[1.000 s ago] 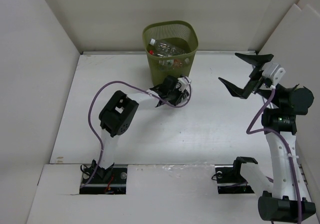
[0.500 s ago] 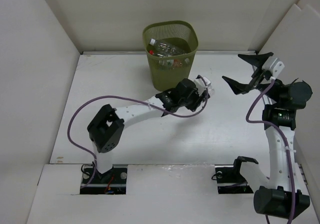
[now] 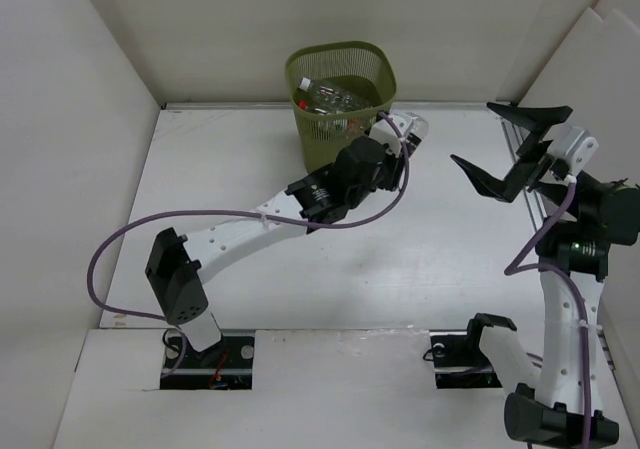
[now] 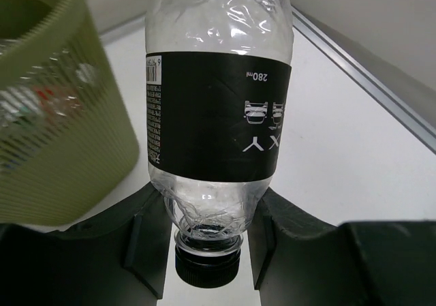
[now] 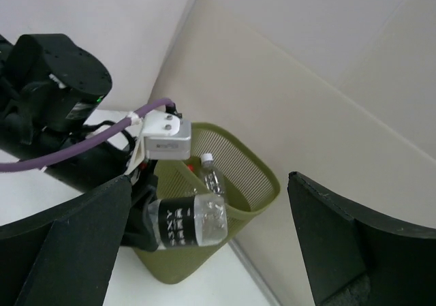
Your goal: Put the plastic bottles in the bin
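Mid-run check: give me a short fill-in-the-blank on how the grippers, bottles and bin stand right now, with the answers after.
1. The left gripper is shut on a bottle with a ____ label.
2. The right gripper holds nothing, and its jaws stand ____.
3. Inside the green mesh bin lies at least one more ____.
Missing words: black; open; bottle.

Left gripper, with black-labelled bottle, swings from the bin's front to its right side; right gripper backs toward the table's right edge.
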### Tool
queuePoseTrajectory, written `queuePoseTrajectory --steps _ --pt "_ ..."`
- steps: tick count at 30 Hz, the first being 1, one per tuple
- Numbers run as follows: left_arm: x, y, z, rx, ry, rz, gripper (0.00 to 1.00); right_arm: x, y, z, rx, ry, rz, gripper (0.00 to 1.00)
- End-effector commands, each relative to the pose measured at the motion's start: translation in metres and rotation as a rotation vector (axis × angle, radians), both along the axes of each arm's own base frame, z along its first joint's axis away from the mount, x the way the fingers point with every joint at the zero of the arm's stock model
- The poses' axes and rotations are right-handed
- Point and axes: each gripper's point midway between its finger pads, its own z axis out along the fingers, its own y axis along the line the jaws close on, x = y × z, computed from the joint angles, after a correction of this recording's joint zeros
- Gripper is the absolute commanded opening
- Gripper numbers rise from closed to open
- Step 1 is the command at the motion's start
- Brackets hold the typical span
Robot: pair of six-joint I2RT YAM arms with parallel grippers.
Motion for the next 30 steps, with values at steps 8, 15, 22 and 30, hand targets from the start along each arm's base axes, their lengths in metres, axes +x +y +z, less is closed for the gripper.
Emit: queuePoseTrajectory --steps 8,15,22,30 --pt "-0.009 0.085 0.124 -0.257 -0.308 0.14 0.0 0.005 0.035 -0.006 0.168 0.077 0.282 1.0" --pt "-0.029 0.086 0.143 -0.306 -0.405 0.032 0.0 0.027 0.08 0.01 0.21 0.06 0.477 1.0" --pt "-0.055 0.088 0.15 -0.342 -0.458 -0.076 0.0 0.032 0.105 0.016 0.235 0.054 0.572 1.0" --pt "-0.072 0.091 0.157 -0.375 -0.495 -0.11 0.0 0.013 0.137 0.015 0.296 0.089 0.725 1.0"
